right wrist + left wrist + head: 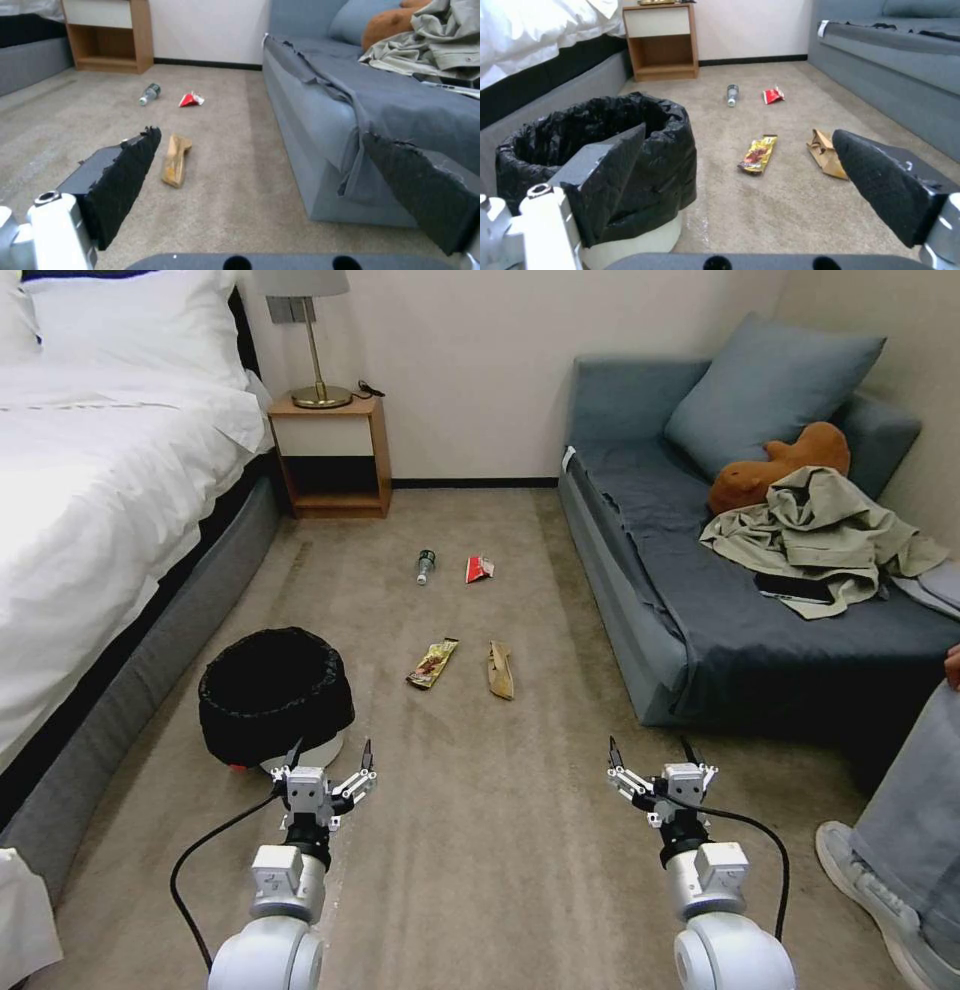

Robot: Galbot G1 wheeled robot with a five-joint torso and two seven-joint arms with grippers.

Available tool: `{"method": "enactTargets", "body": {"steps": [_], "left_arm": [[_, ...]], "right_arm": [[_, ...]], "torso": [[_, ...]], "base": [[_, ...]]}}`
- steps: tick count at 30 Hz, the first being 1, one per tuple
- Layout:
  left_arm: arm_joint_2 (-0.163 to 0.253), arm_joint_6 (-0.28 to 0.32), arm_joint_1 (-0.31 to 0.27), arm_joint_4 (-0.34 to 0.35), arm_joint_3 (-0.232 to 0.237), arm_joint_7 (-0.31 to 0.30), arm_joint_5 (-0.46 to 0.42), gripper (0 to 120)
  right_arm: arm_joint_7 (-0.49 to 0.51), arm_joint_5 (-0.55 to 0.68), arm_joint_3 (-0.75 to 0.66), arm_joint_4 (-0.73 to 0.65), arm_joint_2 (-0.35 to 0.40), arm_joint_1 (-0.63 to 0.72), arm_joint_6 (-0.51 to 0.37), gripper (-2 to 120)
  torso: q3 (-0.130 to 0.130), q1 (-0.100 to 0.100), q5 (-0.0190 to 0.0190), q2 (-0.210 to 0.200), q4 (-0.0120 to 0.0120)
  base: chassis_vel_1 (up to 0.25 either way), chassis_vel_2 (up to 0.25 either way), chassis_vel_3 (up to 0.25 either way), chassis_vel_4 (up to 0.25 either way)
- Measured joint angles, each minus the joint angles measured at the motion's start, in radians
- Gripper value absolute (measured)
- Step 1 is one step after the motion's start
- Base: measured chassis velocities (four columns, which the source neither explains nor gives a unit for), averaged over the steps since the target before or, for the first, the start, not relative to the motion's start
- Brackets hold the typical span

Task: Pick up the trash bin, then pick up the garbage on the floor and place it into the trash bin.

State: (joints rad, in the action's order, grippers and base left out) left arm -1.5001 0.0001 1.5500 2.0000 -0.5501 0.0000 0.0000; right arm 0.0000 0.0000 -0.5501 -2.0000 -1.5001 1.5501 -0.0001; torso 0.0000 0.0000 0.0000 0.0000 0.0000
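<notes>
Carpeted bedroom floor [480,830]. Bin [275,695] stands by the bed, just ahead of the left gripper [330,760], wide open, empty. Right gripper [655,755] likewise. Litter lies beyond. Risk: pinching only the loose bag, bin slips.

Head view: high vantage, facing forward and down over the carpet [500,830]; bed [90,490] at 10 o'clock, sofa [720,610] at 2 o'clock, nightstand [330,455] at 11 o'clock, both arms in the near foreground. Left wrist view: low, near the floor, facing forward past the left hand [740,176], close beside the trash bin [630,240]. Right wrist view: low, facing forward past the right hand [280,187], close along the sofa front. Shared by all three: the litter-strewn carpet, the nightstand, the back wall [470,370].
</notes>
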Motion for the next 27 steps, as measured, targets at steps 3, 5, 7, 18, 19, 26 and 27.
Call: {"method": "enactTargets", "body": {"steps": [3, 5, 7, 18, 19, 26, 27], "left_arm": [[0.0, 0.0, 0.0, 0.0, 0.0, 0.0, 0.0, 100], [0.0, 0.0, 0.0, 0.0, 0.0, 0.0, 0.0, 100], [0.0, 0.0, 0.0, 0.0, 0.0, 0.0, 0.0, 100], [0.0, 0.0, 0.0, 0.0, 0.0, 0.0, 0.0, 100], [0.0, 0.0, 0.0, 0.0, 0.0, 0.0, 0.0, 100], [0.031, 0.045, -0.024, 0.015, -0.014, -0.006, -0.057, 100], [0.049, 0.072, -0.037, 0.025, -0.022, -0.012, -0.089, 100]], "right_arm": [[0.0, 0.0, 0.0, 0.0, 0.0, 0.0, 0.0, 100], [0.0, 0.0, 0.0, 0.0, 0.0, 0.0, 0.0, 100], [0.0, 0.0, 0.0, 0.0, 0.0, 0.0, 0.0, 100], [0.0, 0.0, 0.0, 0.0, 0.0, 0.0, 0.0, 100], [0.0, 0.0, 0.0, 0.0, 0.0, 0.0, 0.0, 100], [0.002, 0.009, -0.001, -0.015, -0.006, 0.01, -0.013, 100], [0.006, 0.024, -0.001, -0.045, -0.016, 0.029, -0.038, 100]], "torso": [[0.0, 0.0, 0.0, 0.0, 0.0], [0.0, 0.0, 0.0, 0.0, 0.0], [0.0, 0.0, 0.0, 0.0, 0.0], [0.0, 0.0, 0.0, 0.0, 0.0], [0.0, 0.0, 0.0, 0.0, 0.0], [0.0, 0.0, -0.0001, 0.0, 0.0003], [0.0, 0.0, 0.0002, 0.0, 0.0003]], "base": [[0.0, 0.0, 0.0, 0.0], [0.0, 0.0, 0.0, 0.0], [0.0, 0.0, 0.0, 0.0], [0.0, 0.0, 0.0, 0.0], [0.0, 0.0, 0.0, 0.0], [0.0, 0.0, 0.0, 0.0], [0.0, 0.0, 0.0, 0.0]]}}
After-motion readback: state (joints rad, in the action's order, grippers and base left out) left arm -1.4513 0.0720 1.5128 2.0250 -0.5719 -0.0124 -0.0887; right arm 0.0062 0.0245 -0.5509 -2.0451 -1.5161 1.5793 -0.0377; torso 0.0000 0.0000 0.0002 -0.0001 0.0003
